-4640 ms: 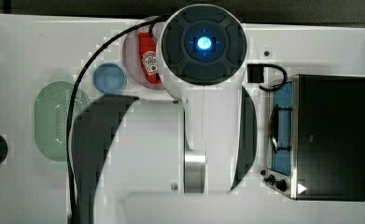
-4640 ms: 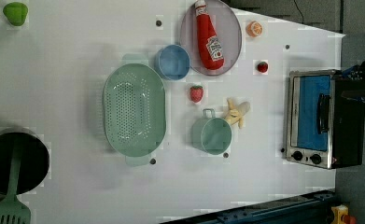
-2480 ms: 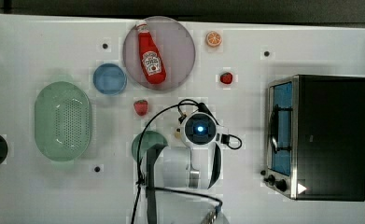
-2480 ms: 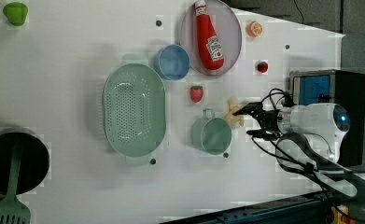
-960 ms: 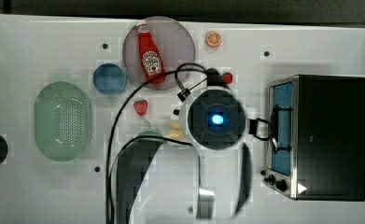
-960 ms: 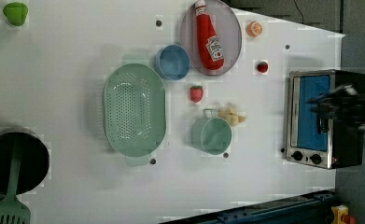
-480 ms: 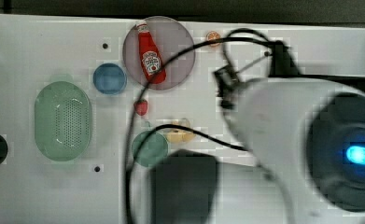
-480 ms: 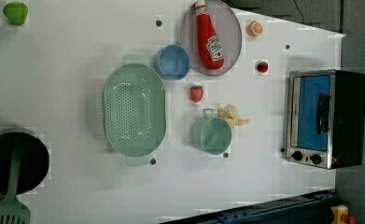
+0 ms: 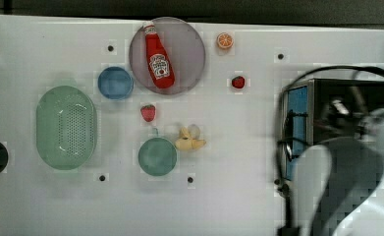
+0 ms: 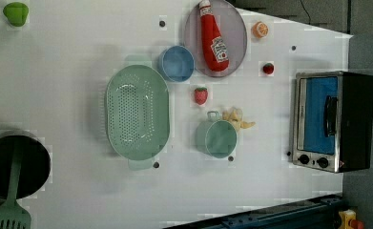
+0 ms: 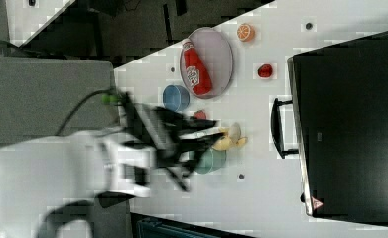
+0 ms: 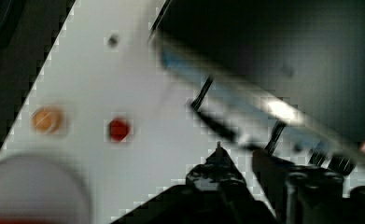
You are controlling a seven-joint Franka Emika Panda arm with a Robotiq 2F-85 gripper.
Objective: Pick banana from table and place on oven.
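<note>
The banana [image 9: 190,139] is small, pale yellow and partly peeled. It lies on the white table [image 9: 238,196], touching the teal cup [image 9: 157,156]; it is also seen as banana [image 10: 239,119] and banana [image 11: 229,139]. The oven [image 10: 332,121] stands at the left view's right with its black top [image 11: 350,124] bare. My blurred arm [image 9: 346,187] covers part of the oven [image 9: 346,98] in the top view. My gripper [image 12: 241,161] hovers in front of the oven's door handle [image 12: 227,126], its jaws a little apart and open, with nothing between them.
A grey plate [image 9: 167,55] holds a ketchup bottle [image 9: 158,56]. Also on the table are a blue bowl [image 9: 115,82], a green colander [image 9: 66,128], a strawberry [image 9: 148,112], an orange slice [image 9: 224,40] and a small red fruit [image 9: 237,81]. A black pot [image 10: 15,164] holds a spatula.
In the top view my arm has swung away from the table's middle to the lower right, over the oven. The banana has stayed on the table beside the teal cup.
</note>
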